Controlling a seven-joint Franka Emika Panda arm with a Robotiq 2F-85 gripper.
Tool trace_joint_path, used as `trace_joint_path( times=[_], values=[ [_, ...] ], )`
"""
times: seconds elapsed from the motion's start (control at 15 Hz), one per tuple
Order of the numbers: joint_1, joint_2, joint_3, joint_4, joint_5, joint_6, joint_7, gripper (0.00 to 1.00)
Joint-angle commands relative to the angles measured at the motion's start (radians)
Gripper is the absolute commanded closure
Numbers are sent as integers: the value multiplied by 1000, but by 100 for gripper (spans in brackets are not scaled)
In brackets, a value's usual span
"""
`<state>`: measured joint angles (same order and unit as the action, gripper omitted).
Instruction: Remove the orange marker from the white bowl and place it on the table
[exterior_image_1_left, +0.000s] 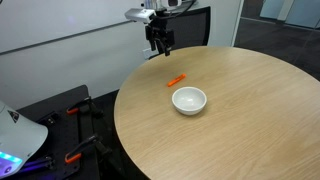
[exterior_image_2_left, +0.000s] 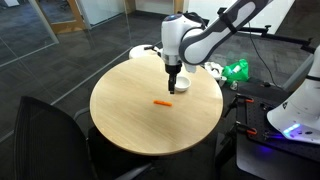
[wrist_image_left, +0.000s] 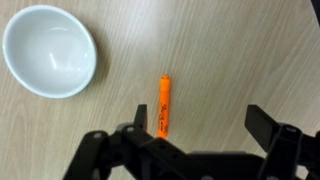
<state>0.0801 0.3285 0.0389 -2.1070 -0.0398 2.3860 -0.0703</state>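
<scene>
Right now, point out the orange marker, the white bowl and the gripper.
orange marker (wrist_image_left: 164, 105): wrist view, middle of the barrel.
white bowl (wrist_image_left: 48, 50): wrist view, bare inner bottom.
gripper (exterior_image_1_left: 160, 48): in an exterior view, midway between the tips of the fingers.

Orange marker (wrist_image_left: 163, 105): slim stick, lay flat on the round wooden tabletop (exterior_image_1_left: 240, 120), outside the bowl.
White bowl (wrist_image_left: 48, 50): round, upright, its inside bare, stood on the tabletop.
Relation: marker lay near the bowl, apart from it; in the wrist view, to the bowl's right, long axis running top to bottom.
</scene>
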Motion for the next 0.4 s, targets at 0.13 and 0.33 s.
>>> trace_joint_path(
  times=[0.13, 0.33],
  values=[
    [-8, -63, 8, -64, -3, 7, 2, 0],
    [-8, -74, 8, -78, -3, 8, 2, 0]
  ],
)
